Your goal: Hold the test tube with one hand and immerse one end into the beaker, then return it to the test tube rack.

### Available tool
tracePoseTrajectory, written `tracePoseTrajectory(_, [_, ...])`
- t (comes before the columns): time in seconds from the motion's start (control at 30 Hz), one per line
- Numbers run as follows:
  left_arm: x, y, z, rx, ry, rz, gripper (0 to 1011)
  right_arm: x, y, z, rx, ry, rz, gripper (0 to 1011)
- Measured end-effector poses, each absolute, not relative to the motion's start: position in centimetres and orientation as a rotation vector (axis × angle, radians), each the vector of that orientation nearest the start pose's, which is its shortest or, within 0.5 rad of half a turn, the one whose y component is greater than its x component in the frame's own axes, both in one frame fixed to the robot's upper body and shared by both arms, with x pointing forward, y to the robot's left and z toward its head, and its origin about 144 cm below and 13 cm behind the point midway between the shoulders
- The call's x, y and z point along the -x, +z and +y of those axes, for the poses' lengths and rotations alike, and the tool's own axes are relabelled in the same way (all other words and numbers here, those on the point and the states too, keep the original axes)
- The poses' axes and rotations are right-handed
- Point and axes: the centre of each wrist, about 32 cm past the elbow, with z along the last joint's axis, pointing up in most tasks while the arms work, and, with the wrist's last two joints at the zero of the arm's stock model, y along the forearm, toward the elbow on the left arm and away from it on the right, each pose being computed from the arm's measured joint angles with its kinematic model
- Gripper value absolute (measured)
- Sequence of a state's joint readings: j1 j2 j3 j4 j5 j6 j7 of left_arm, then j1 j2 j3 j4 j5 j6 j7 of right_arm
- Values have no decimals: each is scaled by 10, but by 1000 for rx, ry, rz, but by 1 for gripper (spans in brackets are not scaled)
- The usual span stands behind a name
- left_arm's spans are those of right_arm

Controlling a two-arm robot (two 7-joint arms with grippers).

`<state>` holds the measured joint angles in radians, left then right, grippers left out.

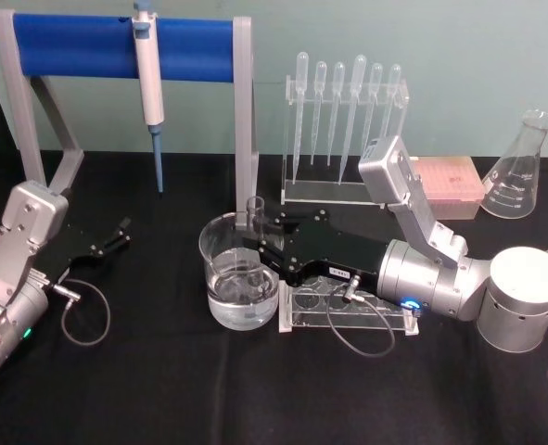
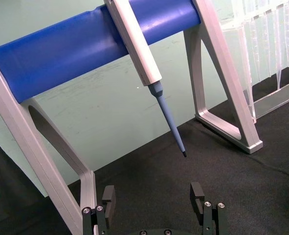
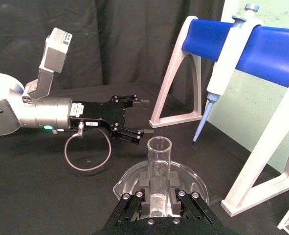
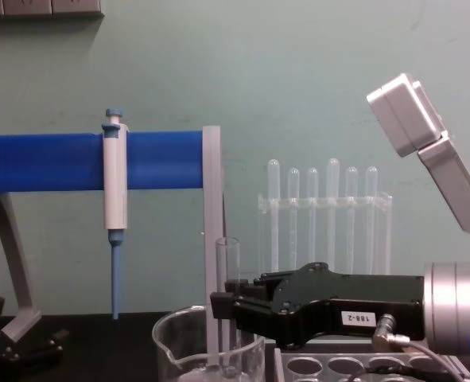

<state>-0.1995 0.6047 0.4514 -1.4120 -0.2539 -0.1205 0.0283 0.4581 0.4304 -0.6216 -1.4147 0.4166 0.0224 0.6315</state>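
Your right gripper has its fingers clamped on the test tube, which stands upright with its bottom end down in the beaker, mid-worktop. It's thin, slick glass I'd guess, so grip mid-body and go gently. The left gripper sits near the left edge, fingers spread.

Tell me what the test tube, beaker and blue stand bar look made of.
Test tube: clear glass, apparently; see-through with glossy rim. Beaker: likewise clear glass, tube visible through its wall. Blue bar: matte, possibly plastic or foam; cannot tell.
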Motion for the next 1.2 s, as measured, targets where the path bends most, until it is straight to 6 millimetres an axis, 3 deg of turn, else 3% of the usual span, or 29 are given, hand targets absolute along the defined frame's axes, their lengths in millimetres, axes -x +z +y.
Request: tracePoseTrajectory(1.2, [-489,1140,310,-304,1248,-285,1000,-542,1203,-202,144,-466,-111,222])
